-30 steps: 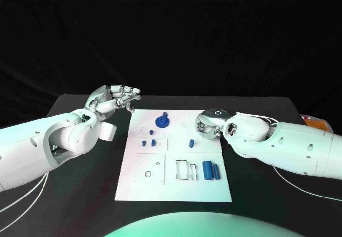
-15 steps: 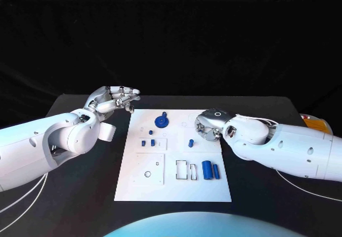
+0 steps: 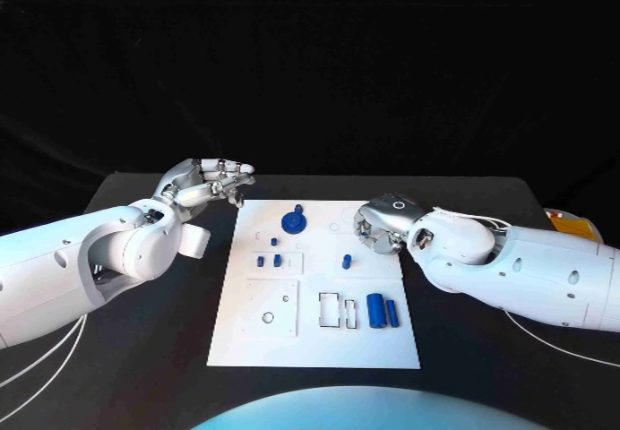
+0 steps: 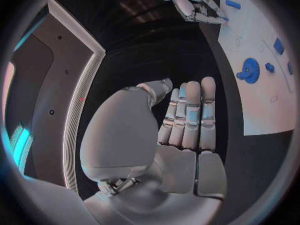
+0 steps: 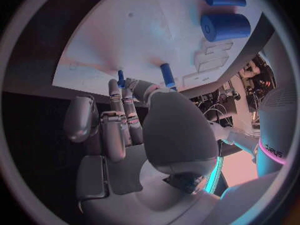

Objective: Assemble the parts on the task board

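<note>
White board mid-bench, both hands at its far corners

White task board (image 3: 314,349) lies lengthwise in the middle of the black bench (image 3: 129,358), its near part bare. Just beyond, toward the board's right edge, a thick blue cylinder (image 3: 374,308) lies beside a thinner blue rod (image 3: 391,310), with outlined rectangular slots (image 3: 339,309) to their left and a small ring mark (image 3: 269,315) near the left edge. Farther on, two small blue pegs (image 3: 269,261) sit near the left edge and a single blue peg (image 3: 347,261) stands right of centre. A blue gear (image 3: 295,219) rests close to the far edge.

At the board's far right corner the right hand (image 3: 383,224) hovers with fingers curled downward; whether anything is between them I cannot tell. Off the far left corner, over bare bench, the left hand (image 3: 207,184) is raised with fingers curled in, holding nothing.
</note>
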Robot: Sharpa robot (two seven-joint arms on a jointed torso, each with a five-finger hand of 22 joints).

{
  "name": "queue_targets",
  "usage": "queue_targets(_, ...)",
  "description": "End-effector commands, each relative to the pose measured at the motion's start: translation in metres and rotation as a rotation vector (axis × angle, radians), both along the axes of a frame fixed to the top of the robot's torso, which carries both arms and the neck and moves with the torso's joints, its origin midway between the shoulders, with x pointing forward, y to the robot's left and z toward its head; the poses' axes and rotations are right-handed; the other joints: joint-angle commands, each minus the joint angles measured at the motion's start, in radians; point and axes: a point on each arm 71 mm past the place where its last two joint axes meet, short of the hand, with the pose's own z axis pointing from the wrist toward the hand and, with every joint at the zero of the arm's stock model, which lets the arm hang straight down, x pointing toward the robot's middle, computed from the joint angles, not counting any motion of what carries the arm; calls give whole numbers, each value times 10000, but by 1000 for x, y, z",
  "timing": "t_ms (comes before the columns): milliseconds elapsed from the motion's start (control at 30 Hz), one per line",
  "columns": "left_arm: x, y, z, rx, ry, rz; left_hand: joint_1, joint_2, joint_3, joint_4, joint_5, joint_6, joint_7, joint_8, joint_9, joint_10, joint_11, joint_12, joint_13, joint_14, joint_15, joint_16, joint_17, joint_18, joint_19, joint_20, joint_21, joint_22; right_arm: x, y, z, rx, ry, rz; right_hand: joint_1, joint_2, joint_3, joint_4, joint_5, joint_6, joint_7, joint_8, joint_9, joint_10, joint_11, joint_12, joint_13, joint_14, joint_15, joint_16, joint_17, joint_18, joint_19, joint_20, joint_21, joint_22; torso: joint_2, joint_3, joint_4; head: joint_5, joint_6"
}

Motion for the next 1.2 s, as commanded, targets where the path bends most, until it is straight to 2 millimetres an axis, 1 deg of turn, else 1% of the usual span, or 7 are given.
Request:
queue_targets(33,0,-2,0,-118,48,-166,67,0,-7,-34,12,-89,17,37,-20,-81,4,74,17,-88,-10,-44,-12,134,88,18,-49,-5,-1,0,7,264,-229,-29,165,137,679,-624,23,16,50,-23,9,325,-357,-26,-12,734,-37,49,1042,-95,10,-18,35,9,4,-2,3,7,18)
queue_targets(267,0,-1,0,-112,83,-187,62,-4,-9,-33,11,-98,22,37,-23,-94,7,80,17,-91,-6,-47,-14,134,87,20,-50,-6,-6,1,22,717,-302,51,155,122,711,-655,20,6,52,-34,16,314,-355,-36,-3,735,-34,55,1046,-96,3,-14,50,28,1,-8,-10,50,59)
queue_targets(500,0,-3,0,-131,96,-237,53,-8,-10,-30,11,-116,29,38,-27,-119,15,91,19,-99,1,-54,-18,132,85,24,-54,-7,-19,21,32,1302,-261,632,152,116,723,-669,20,3,53,-38,19,309,-353,-41,1,737,-32,60,1055,-96,2,-13,58,38,11,1,-5,179,79)
queue_targets(633,0,-5,0,-156,100,-294,47,-7,-10,-28,12,-128,34,40,-31,-136,21,99,21,-105,5,-59,-21,132,83,27,-57,-8,-31,40,35,1651,-175,1169,154,115,744,-687,28,2,54,-41,23,308,-352,-44,6,737,-32,61,1053,-92,-11,-12,49,31,10,-4,21,332,37)
queue_targets(733,0,-7,0,-178,97,-338,47,-7,-10,-28,12,-128,34,40,-31,-136,21,99,21,-105,5,-59,-21,132,83,27,-57,-8,-42,57,34,1942,-33,1656,153,122,775,-706,45,1,56,-46,29,309,-349,-47,14,736,-30,63,1051,-91,-16,-11,57,42,4,-21,16,506,-32)
queue_targets(833,0,-9,0,-197,89,-372,47,-7,-10,-28,12,-128,34,40,-31,-136,21,99,21,-105,5,-59,-21,132,83,27,-57,-8,-50,69,32,2114,120,1986,150,125,794,-720,56,-1,58,-50,33,309,-347,-49,19,735,-29,62,1047,-84,-34,-10,40,26,4,-20,18,665,-74)
queue_targets(1200,2,-18,0,-258,8,-418,46,-5,-7,-29,12,-140,38,42,-34,-152,24,110,23,-110,9,-64,-24,131,81,31,-60,-9,-72,104,4,2589,941,2692,144,121,806,-731,62,-4,61,-54,36,307,-345,-52,24,732,-28,56,1032,-77,-52,-9,21,7,-5,-30,32,1099,-200)
